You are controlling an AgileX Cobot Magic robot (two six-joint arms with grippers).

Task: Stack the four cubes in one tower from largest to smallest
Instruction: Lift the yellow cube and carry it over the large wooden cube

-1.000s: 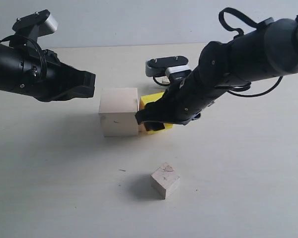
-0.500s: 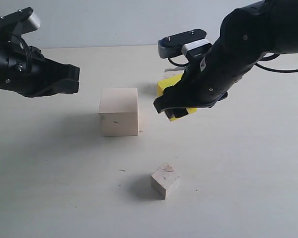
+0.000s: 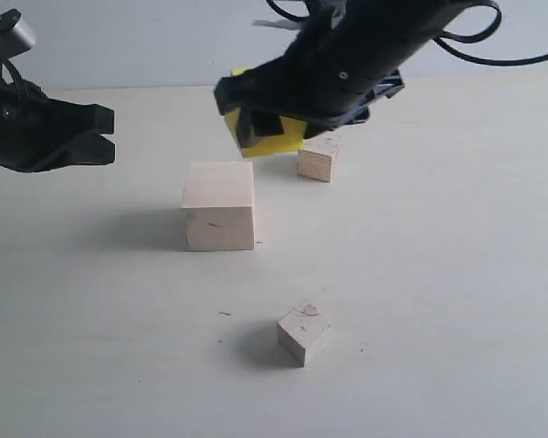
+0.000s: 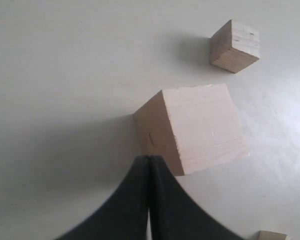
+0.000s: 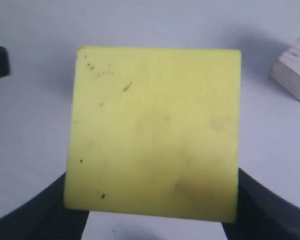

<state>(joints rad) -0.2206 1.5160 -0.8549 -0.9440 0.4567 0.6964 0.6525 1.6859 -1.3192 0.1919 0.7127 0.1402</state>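
The large pale wooden cube [image 3: 219, 205] sits flat on the table [image 3: 438, 274], nothing on top of it. The right fingers [image 3: 255, 124] are clamped on two opposite sides of the yellow cube [image 3: 272, 139] and hold it clear of the table, higher than the large pale wooden cube and a little behind its right edge in the exterior view, apart from it. The layered-plywood cube [image 3: 318, 159] rests on the table behind and to the right of the large pale wooden cube. The smallest cube [image 3: 303, 332], with a knot mark on top, lies well in front of it, slightly right. The left fingers [image 3: 78, 119] are pressed together, empty, hanging off to the large pale wooden cube's left.
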